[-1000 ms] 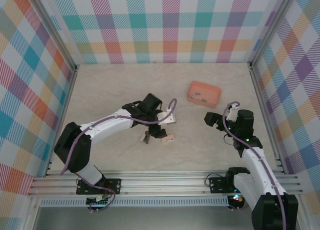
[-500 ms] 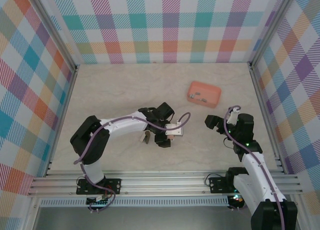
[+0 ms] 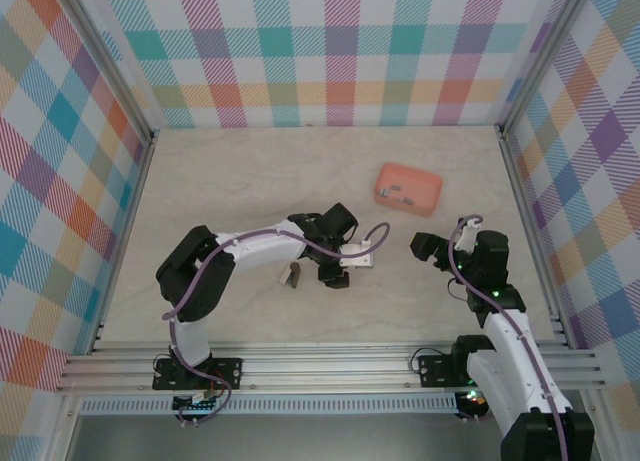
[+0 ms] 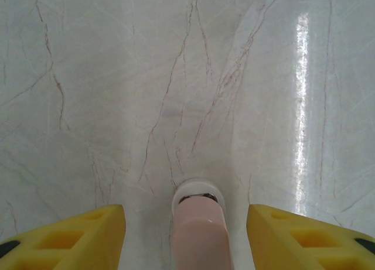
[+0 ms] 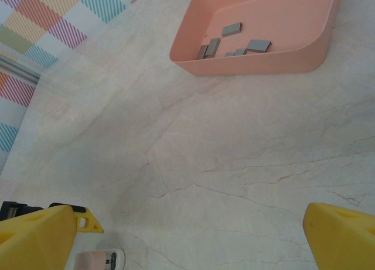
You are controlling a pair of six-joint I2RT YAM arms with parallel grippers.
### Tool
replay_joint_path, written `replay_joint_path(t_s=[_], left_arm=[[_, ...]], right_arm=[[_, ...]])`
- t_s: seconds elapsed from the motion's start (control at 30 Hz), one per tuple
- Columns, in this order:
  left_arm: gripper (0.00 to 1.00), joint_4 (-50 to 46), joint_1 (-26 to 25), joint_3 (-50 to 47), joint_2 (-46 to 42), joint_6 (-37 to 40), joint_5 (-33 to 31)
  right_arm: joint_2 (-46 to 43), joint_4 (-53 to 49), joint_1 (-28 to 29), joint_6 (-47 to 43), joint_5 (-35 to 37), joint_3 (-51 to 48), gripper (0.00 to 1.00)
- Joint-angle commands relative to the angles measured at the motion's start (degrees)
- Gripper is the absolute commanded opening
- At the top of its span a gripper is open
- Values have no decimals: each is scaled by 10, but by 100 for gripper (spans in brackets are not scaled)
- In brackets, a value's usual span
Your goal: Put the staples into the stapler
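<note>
the marble-look table (image 3: 230, 181) runs past the edges of the left wrist view. from above, the left arm (image 3: 250, 246) bends across it and its wrist block covers the left claw (image 3: 335, 271), so the fingers cannot be made out from there.

the salmon tray (image 5: 258, 62) lies ahead of the right claw (image 5: 190, 223), well apart from it. its far rim is cut off by the top of the right wrist view.

the pink stapler (image 4: 199, 235) lies on the table between the left claw's yellow fingers (image 4: 88, 235). its rounded nose reaches just past the fingertips, and the rest is cut off at the bottom edge. bare table shows on either side of it, so the left claw stands open around the stapler, with neither finger seen touching it.

a dark brown piece (image 3: 294, 275) lies just beside the left claw in the top view. i cannot tell if it belongs to the stapler.

the right claw is spread wide over bare table.

the staples (image 5: 258, 45), a few small grey strips, lie loose on the tray floor, ahead of the right claw and well apart from the left claw and the stapler.
</note>
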Motion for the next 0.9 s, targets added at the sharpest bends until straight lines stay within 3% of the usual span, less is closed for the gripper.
replay_joint_path(t_s=[0.0, 0.17, 0.37, 0.53, 0.67, 0.8, 0.87], left_arm=[[57, -4, -8, 14, 13, -3, -5], [52, -7, -8, 13, 16, -2, -7], [27, -24, -8, 17, 10, 13, 4], [16, -13, 8, 10, -28, 8, 44], [12, 56, 34, -35, -85, -25, 106], [11, 195, 64, -118, -140, -64, 162], [5, 256, 80, -155, -157, -81, 191]], right_arm=[[-16, -11, -2, -2, 7, -7, 99], [-24, -22, -1, -9, 11, -5, 99], [-24, -21, -1, -7, 7, -6, 99], [-13, 4, -1, 13, 14, -15, 99], [4, 52, -1, 54, 1, -26, 99], [45, 101, 0, 65, -54, -24, 99], [78, 92, 2, 59, -82, -1, 99]])
